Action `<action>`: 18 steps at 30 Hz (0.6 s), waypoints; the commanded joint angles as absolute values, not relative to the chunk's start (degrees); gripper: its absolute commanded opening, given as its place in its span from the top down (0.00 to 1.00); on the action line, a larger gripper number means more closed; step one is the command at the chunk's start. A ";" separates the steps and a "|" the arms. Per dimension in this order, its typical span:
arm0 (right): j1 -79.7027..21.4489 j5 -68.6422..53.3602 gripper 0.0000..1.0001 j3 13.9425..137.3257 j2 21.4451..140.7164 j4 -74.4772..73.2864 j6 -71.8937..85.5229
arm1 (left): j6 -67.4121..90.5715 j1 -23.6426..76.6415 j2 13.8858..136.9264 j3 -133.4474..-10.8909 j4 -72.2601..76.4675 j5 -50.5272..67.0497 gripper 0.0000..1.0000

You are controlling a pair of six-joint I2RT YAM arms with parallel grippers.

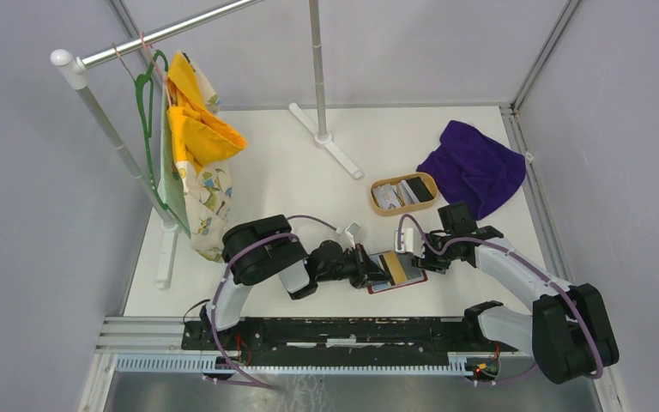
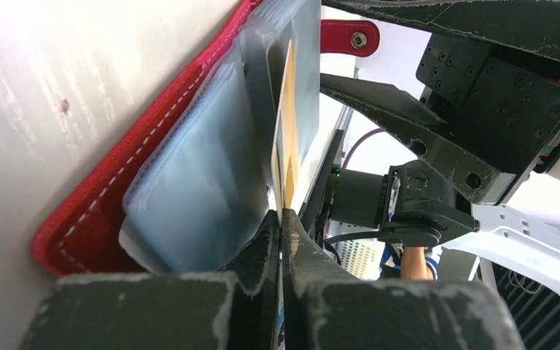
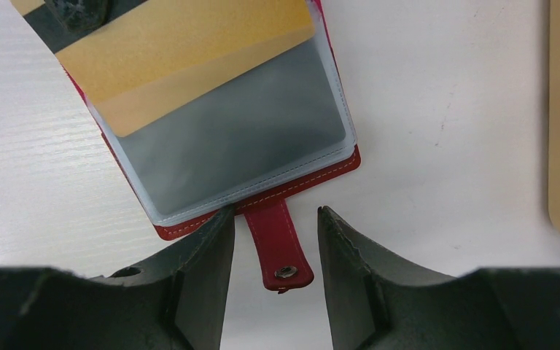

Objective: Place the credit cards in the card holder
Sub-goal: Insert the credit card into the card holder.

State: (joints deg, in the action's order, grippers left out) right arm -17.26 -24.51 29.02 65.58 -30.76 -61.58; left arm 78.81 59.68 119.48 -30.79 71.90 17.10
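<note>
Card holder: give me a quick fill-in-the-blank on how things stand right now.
The left claw is ____ on a gold card that sits partly in the card holder's clear sleeve.
The right claw is open, with the holder's red snap ____ between its jaws.
More cards lie in the wooden tray, next to a ____ cloth.
Missing words: shut; tab; purple.

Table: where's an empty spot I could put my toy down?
Bare tabletop lies between the hanging clothes, the rack foot and the wooden tray. It is crowded in front, where left gripper and right gripper meet at the red card holder.
</note>
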 commanded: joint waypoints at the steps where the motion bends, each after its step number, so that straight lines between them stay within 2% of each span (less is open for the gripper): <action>1: -17.74 -23.99 0.48 28.99 65.83 -30.82 -61.53 | 79.82 59.59 121.02 -32.30 69.38 18.95 0.98; 18: -18.00 -24.65 0.47 29.62 64.97 -30.76 -60.44 | 78.49 59.45 122.44 -35.01 65.88 20.57 0.94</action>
